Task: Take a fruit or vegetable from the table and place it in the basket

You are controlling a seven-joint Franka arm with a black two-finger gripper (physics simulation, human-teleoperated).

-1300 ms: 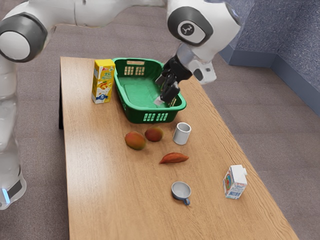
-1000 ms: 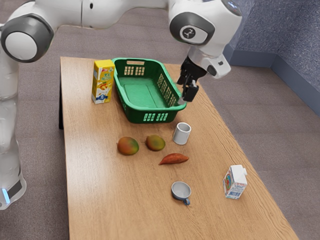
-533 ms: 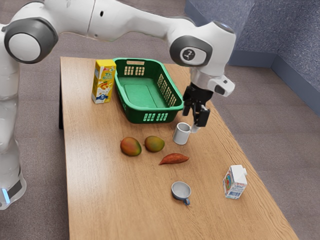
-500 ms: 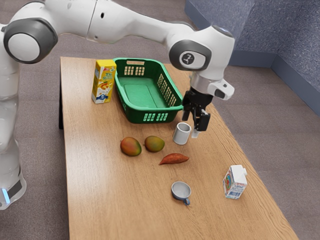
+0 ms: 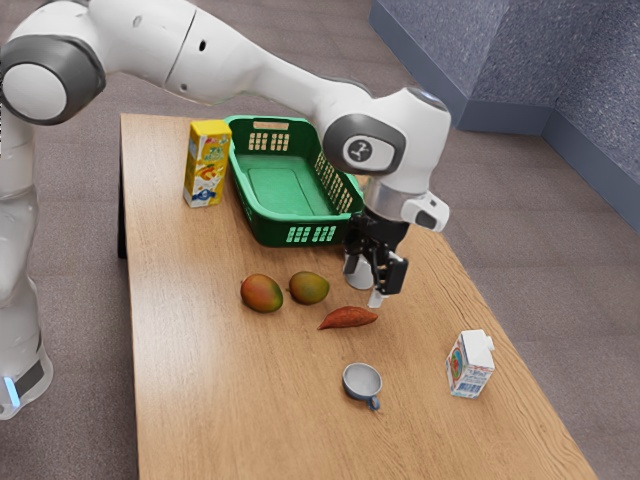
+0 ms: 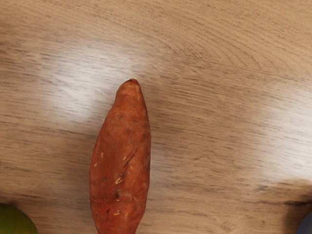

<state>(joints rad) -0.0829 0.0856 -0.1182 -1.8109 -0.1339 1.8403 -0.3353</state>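
Wood-grain tabletop (image 5: 200,400), light brown, glossy in patches; grey carpet (image 5: 555,300) beyond. Upper centre: basket (image 5: 290,217), green plastic, lattice-sided. Upper left: yellow drinks carton (image 5: 207,165), upright. Centre: two mangoes (image 5: 262,293) (image 5: 309,288), red-green, smooth, rounded. Lower centre: cup (image 5: 362,380), grey, blue handle. Lower right: white carton (image 5: 468,365), upright. Sweet potato (image 5: 348,318), orange-red, tapered, skin flecked (a handsome specimen), lies on the tabletop just right of centre, outside the basket, near the gripper (image 5: 364,284). Gripper: black, fingers parted with a clear gap, nothing held. White mug (image 5: 358,280): partly hidden behind it. Wrist view: one end of the sweet potato cut off, as are a green mango and the cup. Against the previous exterior frame: gripper lower and further left, nearer the sweet potato; mug more covered; mangoes unchanged.
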